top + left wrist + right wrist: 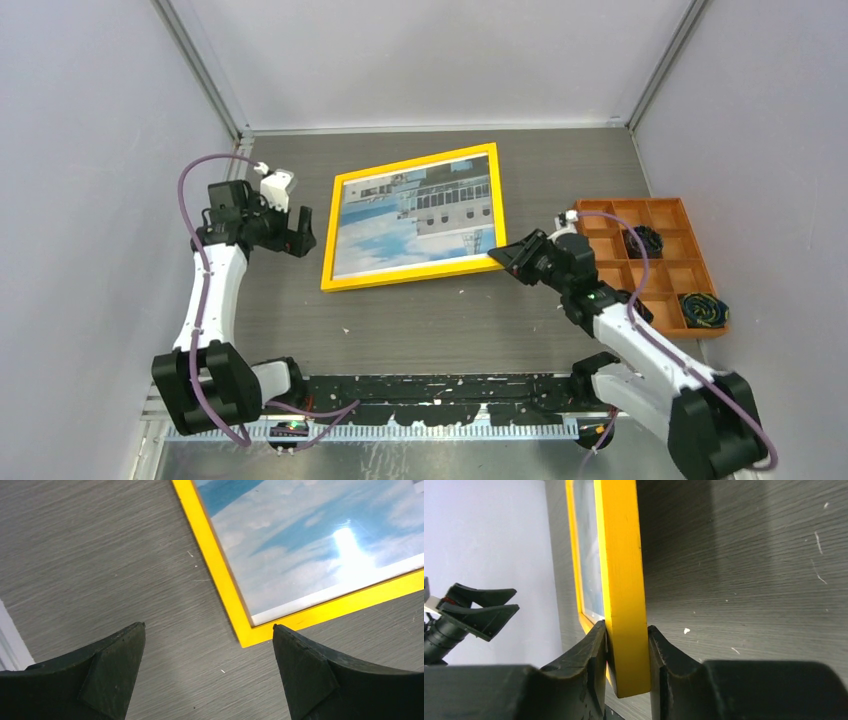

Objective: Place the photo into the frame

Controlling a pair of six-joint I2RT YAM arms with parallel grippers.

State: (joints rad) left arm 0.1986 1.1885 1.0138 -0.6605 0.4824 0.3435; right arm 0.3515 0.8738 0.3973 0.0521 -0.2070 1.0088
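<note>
Table [450, 320] grey and wood-grained, walled on three sides. At left, left gripper [298, 232] poised above the bare surface just beside the left edge of frame [405, 276], touching nothing; jaws spread wide and empty, with the yellow near-left corner seen between the fingertips in the wrist view. At centre, frame yellow face up and skewed, tilted with its right side held off the table. Photo [415, 215] seated inside it, sky, clouds and buildings filling the opening. At the frame's near-right corner, right gripper [503, 256] clamped narrowly across the yellow edge, one finger on each face. That corner is raised. Far right, orange tray [630, 203] well apart, with dark bundles [645, 240] in two compartments.
</note>
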